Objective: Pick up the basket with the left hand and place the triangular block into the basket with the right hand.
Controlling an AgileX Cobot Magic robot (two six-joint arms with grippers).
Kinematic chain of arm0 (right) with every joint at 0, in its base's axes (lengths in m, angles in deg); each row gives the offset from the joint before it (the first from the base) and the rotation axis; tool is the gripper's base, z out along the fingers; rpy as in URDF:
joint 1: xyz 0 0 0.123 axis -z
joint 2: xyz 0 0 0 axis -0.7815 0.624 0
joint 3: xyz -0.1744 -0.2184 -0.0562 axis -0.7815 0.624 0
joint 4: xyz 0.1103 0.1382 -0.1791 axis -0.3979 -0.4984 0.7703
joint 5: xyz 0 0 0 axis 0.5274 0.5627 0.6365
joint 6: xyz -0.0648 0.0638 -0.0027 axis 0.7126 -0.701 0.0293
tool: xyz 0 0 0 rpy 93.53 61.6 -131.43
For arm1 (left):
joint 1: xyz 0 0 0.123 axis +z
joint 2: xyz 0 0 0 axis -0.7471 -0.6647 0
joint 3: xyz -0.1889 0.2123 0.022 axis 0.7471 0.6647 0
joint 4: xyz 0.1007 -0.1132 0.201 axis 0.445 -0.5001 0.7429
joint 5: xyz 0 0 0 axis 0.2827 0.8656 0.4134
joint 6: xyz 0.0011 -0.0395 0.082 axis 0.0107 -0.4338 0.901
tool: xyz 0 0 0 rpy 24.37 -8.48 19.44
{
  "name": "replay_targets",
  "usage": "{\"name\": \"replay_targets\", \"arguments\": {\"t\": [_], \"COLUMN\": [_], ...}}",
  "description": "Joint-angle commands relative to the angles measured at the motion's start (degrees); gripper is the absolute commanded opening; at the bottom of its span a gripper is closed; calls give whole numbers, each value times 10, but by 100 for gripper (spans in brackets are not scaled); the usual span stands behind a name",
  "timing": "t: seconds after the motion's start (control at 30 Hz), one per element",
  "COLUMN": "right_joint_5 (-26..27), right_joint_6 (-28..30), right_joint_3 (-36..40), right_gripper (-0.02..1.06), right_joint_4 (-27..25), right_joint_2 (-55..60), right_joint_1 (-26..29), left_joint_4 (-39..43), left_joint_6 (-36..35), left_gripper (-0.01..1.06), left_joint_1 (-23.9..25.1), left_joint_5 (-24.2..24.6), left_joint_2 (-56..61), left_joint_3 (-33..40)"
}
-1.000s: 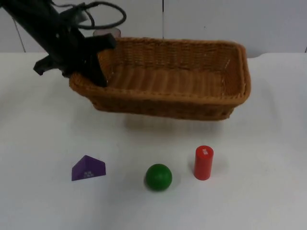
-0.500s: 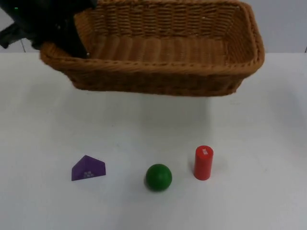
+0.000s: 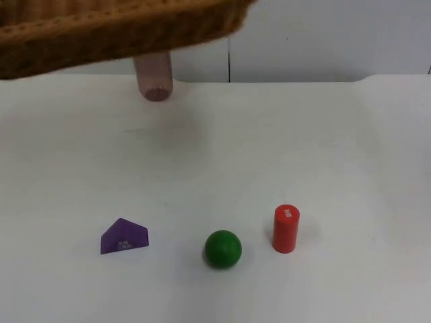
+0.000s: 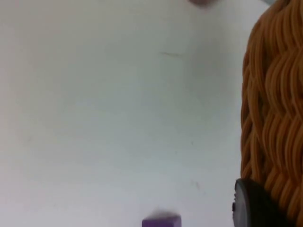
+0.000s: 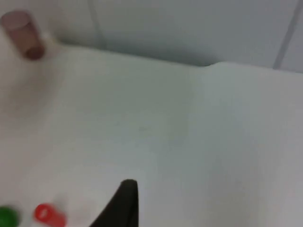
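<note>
Woven brown wicker marks the basket (image 3: 114,30), which hangs high above the table (image 3: 323,155) at the far left in the top view, well clear of the white surface. The left wrist view adds what the top view lacks: the basket's wall (image 4: 274,109) runs close beside the camera, and one black fingertip of the left gripper (image 4: 253,203) presses against the weave, so that gripper is clamped on the basket's edge.

One purple triangular block (image 3: 124,236) lies on the near left part of the table, apart from everything else; its top edge also appears in the left wrist view (image 4: 161,221). Just right of it sits one green ball (image 3: 222,248), and near that stands one upright red cylinder (image 3: 285,229). One pink cylinder (image 3: 154,77) stands at the back of the table by the grey partition wall (image 3: 323,33), partly under the basket.

The right wrist view looks from high up and shows the pink cylinder (image 5: 22,33), the red cylinder (image 5: 48,214) and the green ball (image 5: 7,216), with one dark fingertip of the right gripper (image 5: 120,203) above the bare table; whether its jaws are apart or together cannot be told.
</note>
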Motion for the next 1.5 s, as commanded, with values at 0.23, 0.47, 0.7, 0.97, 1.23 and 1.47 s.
{"name": "replay_targets", "arguments": {"t": [0.23,0.47,0.7,0.97,1.23,1.47], "right_joint_5": [-6,115,49,-39,3,-16], "right_joint_6": [247,362,413,467,480,492], "right_joint_3": [-4,-21,-210,-402,-495,-560], "right_gripper": [104,104,104,104,104,104], "right_joint_4": [-168,-168,-176,-177,-178,-207], "right_joint_2": [133,307,514,689,793,858], "right_joint_1": [-80,-239,-318,-374,-408,-408], "left_joint_4": [17,50,44,46,46,47], "left_joint_6": [-135,-171,-173,-173,-173,-173], "left_gripper": [1,1,1,1,1,1], "left_joint_1": [49,49,49,49,49,49], "left_joint_5": [-47,-53,-46,-46,-44,-42], "left_joint_2": [6,6,6,6,6,6], "left_joint_3": [2,2,2,2,2,2]}}
